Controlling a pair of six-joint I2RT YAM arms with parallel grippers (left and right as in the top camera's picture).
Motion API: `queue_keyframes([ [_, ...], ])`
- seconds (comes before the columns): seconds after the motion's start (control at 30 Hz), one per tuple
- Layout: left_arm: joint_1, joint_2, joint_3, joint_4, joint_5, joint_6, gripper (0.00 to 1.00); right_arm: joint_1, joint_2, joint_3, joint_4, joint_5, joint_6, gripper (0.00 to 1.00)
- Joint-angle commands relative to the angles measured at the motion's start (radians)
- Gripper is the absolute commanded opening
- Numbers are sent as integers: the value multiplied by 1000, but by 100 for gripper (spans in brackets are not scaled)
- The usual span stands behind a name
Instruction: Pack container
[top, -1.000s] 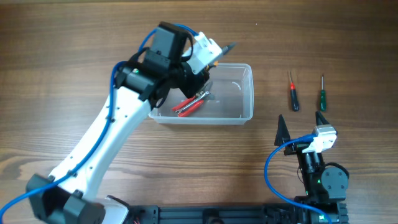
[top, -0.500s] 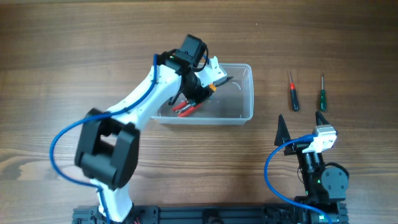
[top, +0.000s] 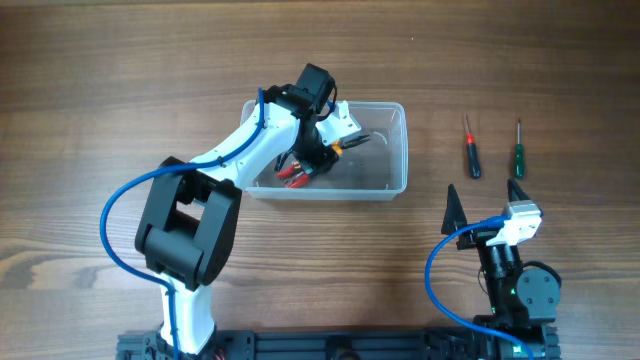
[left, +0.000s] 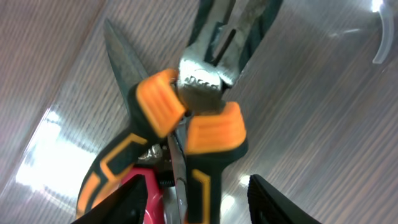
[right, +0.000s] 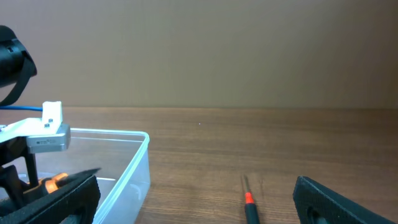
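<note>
Sitting mid-bench toward the far edge, the container has its right end bare inside. Left pincer is down in it, fingers spread either side of orange-handled pliers, right by a red-handled tool. Red screwdriver and green screwdriver lie well clear toward the right edge. Right pincer sits spread near the front right corner.

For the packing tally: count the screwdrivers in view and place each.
2. The red-handled screwdriver lies on the table right of the container; the green-handled screwdriver lies further right, apart. The left arm may hide more inside.
</note>
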Motion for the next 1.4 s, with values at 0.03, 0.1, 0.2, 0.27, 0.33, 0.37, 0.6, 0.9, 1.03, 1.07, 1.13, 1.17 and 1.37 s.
queue_keyframes([
  [0.03, -1, -5, 19, -18, -10, 11, 57, -4, -9, 0, 4, -14, -8, 100],
  [0.1, 0, -40, 21, -19, -10, 11, 57, -5, -9, 0, 4, -14, -8, 100],
  [0.2, 3, -93, 35, -19, -10, 8, 59, -4, -9, 0, 4, -14, -9, 100],
  [0.27, 3, -134, 57, -22, -10, 8, 61, -5, -9, 0, 4, -14, -9, 100],
  [0.33, 3, -185, 93, -27, -10, 6, 63, -4, -9, 0, 4, -14, -9, 100],
  [0.37, 3, -203, 106, -30, -14, 2, 64, -4, -9, 0, 4, -14, -8, 100],
  [0.6, 58, -370, 204, -41, -185, -140, 66, -4, -9, 0, 4, -14, -8, 100],
  [0.9, 363, -457, 204, -149, -449, -778, 93, -5, -9, 0, 4, -14, -8, 100],
  [1.03, 465, -457, 204, -153, -370, -778, 100, -4, -9, 0, 4, -14, -8, 100],
  [1.07, 482, -457, 204, -153, -371, -778, 100, -4, -9, 0, 4, -15, -8, 100],
  [1.13, 512, -457, 204, -152, -371, -778, 100, -5, -9, 0, 4, -15, -8, 100],
  [1.17, 520, -457, 204, -152, -371, -778, 100, -4, -9, 0, 4, -14, -8, 100],
  [1.37, 541, -457, 204, -153, -371, -778, 100, -4, -9, 0, 4, -14, -8, 100],
])
